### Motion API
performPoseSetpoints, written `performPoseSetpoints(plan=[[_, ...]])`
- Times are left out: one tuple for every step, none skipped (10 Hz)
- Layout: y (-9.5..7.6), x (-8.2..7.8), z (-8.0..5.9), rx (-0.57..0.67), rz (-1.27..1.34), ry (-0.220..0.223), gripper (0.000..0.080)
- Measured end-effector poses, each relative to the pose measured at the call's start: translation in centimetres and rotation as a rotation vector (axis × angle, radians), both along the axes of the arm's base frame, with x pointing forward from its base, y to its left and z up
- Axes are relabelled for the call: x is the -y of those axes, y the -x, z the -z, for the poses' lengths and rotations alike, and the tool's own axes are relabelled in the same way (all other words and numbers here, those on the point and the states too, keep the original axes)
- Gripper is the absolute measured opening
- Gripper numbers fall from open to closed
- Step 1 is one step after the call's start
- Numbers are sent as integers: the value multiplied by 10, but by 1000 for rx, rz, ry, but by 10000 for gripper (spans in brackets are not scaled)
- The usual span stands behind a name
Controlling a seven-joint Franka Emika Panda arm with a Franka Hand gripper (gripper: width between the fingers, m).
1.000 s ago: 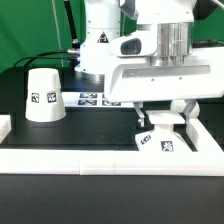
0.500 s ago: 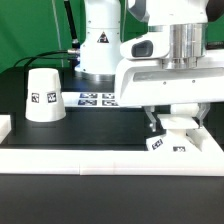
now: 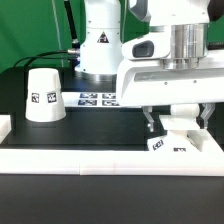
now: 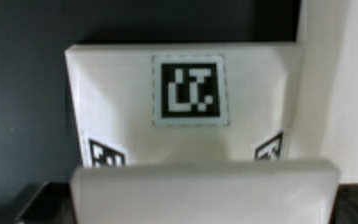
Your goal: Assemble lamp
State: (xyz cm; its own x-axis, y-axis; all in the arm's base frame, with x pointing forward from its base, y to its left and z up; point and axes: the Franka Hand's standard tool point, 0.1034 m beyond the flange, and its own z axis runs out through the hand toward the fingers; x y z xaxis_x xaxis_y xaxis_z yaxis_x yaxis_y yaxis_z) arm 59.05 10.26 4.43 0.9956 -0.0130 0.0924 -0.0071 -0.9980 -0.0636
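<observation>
Just behind the white rail [image 3: 70, 160], at the exterior view's right, sits the base [image 3: 168, 143]. My gripper [image 3: 178, 121] straddles it, though I'm not pinching it. Farther back, leftward, the shade [image 3: 43, 95] stands upright near the marker board [image 3: 93, 98]

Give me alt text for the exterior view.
The robot's end effector is down over the white lamp base at the exterior view's right. A white lamp shade stands apart at the view's left, on the black table.
</observation>
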Motion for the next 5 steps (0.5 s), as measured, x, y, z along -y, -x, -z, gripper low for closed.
performPoseSetpoints(plan=[[6,0,-1,-5,-6,2,695],[14,-2,-3,-10,-12,3,695],[22,-5,-6,-11,-19,3,698],[30,-7,-8,-13,-26,3,698],[41,-10,-10,-20,-34,3,698]])
